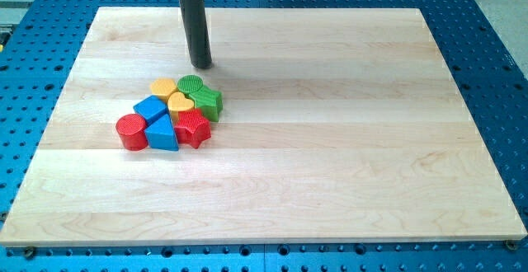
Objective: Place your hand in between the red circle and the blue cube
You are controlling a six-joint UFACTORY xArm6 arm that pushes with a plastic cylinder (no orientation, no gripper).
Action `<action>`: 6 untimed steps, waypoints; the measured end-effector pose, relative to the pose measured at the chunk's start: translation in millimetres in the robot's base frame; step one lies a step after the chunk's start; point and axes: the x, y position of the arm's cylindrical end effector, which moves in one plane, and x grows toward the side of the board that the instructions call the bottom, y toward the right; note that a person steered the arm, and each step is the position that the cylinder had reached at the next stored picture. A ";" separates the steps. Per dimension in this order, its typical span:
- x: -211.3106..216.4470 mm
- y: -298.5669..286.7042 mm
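The red circle (130, 131) lies at the left end of a tight cluster of blocks on the wooden board (330, 140). The blue cube (151, 109) touches it just above and to the right. A blue triangle (162, 133) sits right of the red circle, below the cube. My tip (201, 64) stands on the board above the cluster, a short way above the green circle (190, 84), well up and right of the red circle and blue cube.
The cluster also holds a yellow hexagon-like block (163, 87), a yellow heart (178, 103), a green star (207, 103) and a red star (193, 127). A blue perforated table (33, 74) surrounds the board.
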 end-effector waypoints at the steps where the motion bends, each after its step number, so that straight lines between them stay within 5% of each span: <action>1: -0.3 -1.2; 4: 27.5 -63.5; 6: 130.5 -101.9</action>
